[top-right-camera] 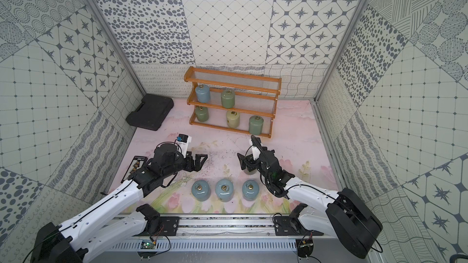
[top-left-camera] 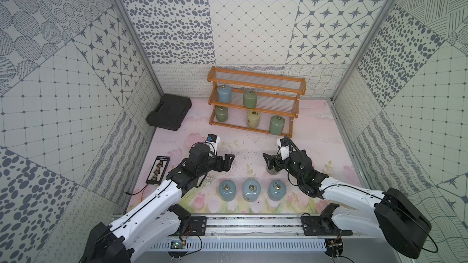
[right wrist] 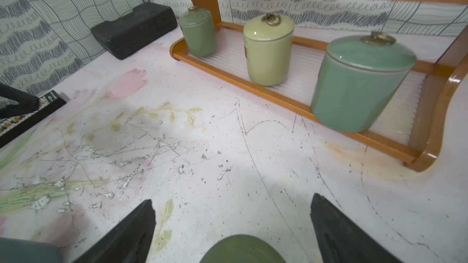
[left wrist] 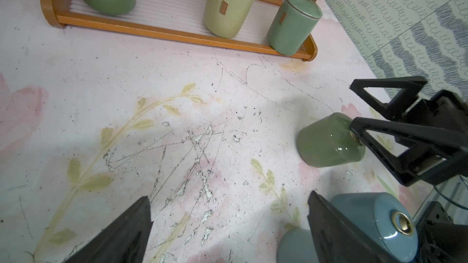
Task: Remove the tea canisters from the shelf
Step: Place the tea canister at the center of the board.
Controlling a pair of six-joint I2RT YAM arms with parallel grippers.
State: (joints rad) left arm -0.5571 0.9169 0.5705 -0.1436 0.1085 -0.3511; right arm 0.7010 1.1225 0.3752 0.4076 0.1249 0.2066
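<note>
Right gripper (right wrist: 231, 199) jaws apart astride the green canister (right wrist: 243, 249); if I pull away crooked a finger could clip and topple it. Left gripper (left wrist: 229, 196) jaws apart, empty

The left arm (top-left-camera: 162, 193) and right arm (top-left-camera: 349, 191) wear smooth white shells dotted with small dark screws, linked by bulky black joints, with thin black cables running along them. Each wrist carries a white camera block (top-left-camera: 212, 141), blue-marked on the left. The left pincer (top-left-camera: 228, 161) and right pincer (top-left-camera: 270, 165) have black fingers (left wrist: 359, 127) built as open triangular frames.
</note>
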